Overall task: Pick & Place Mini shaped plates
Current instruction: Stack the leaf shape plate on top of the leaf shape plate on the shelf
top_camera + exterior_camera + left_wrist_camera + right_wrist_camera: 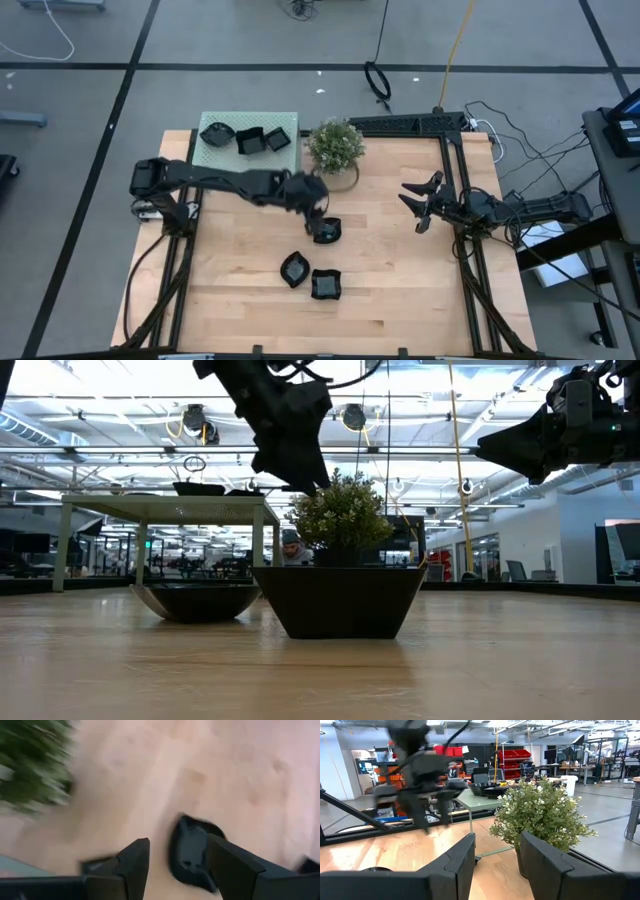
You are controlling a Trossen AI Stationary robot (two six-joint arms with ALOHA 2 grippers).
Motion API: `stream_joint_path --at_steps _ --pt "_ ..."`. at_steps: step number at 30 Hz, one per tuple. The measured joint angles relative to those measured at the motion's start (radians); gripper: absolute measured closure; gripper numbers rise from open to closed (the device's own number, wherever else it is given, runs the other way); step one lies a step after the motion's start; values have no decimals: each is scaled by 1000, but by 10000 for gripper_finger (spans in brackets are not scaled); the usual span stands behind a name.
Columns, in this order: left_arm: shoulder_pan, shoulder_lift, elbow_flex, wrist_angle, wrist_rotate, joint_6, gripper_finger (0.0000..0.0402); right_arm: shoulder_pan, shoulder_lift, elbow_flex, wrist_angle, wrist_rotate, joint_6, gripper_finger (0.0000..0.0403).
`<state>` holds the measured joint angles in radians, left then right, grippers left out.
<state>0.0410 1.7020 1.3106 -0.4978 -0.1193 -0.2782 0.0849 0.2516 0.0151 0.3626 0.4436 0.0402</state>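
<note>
The left gripper (318, 222), fingers spread and empty, hangs above a plate (327, 231) that looks light, rigid and glossy-slick, best pinched across its raised rim.

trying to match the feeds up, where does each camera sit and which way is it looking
High: overhead, straight down; both arms, left pincer over a plate.
Low: table height, level across; square plate, arms above.
Left wrist: down between its fingers at that plate.
Right wrist: across the table; plant, left arm.
Shared: plant, high and low.
</note>
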Motion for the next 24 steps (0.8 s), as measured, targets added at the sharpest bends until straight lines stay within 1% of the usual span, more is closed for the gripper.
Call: stream_joint_path --at_steps 4,9,11,21,24 --pt "-85 39 0 -16 -9 -6 201 0 0 0 0 0 0 259" --pt "-162 122 0 -30 -123 88 201 0 0 0 2 0 0 259" --pt "-179 153 0 -22 -146 93 201 0 1 0 0 0 0 259" --pt "-223 277 0 59 -148 119 201 0 0 0 0 0 0 259" --pt "-228 324 0 99 -194 150 201 0 0 0 0 0 0 259"
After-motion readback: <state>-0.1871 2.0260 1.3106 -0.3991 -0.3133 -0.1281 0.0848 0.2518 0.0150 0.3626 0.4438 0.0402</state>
